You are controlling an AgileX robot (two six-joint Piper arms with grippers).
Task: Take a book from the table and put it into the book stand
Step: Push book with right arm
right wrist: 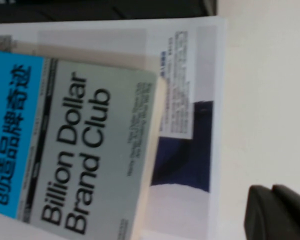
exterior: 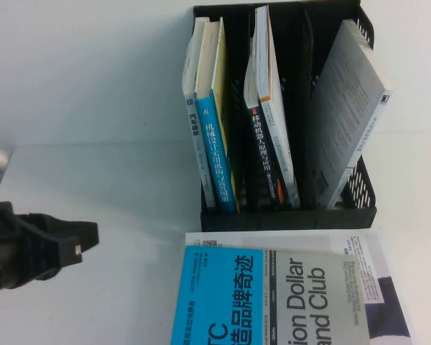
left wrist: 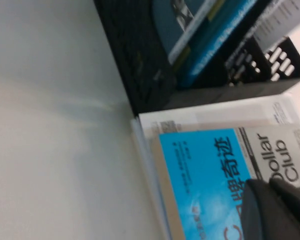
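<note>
The blue and grey book (exterior: 273,302) with "Billion Dollar Brand Club" lies flat on the white table (exterior: 93,108), on top of a large white book (exterior: 363,251), just in front of the black book stand (exterior: 287,215). It also shows in the left wrist view (left wrist: 205,175) and the right wrist view (right wrist: 80,145). My left gripper (exterior: 90,238) hovers left of the book, fingers together and empty; it shows in its wrist view (left wrist: 270,192) too. My right gripper (right wrist: 271,197) is shut and empty over bare table beside the white book (right wrist: 190,100); it is outside the high view.
The book stand (left wrist: 140,65) holds several upright books: a blue-spined one (exterior: 219,158) in the left slot, a dark-spined one (exterior: 269,158) in the middle, and a leaning grey one (exterior: 348,115) on the right. A narrow slot between the last two is unoccupied.
</note>
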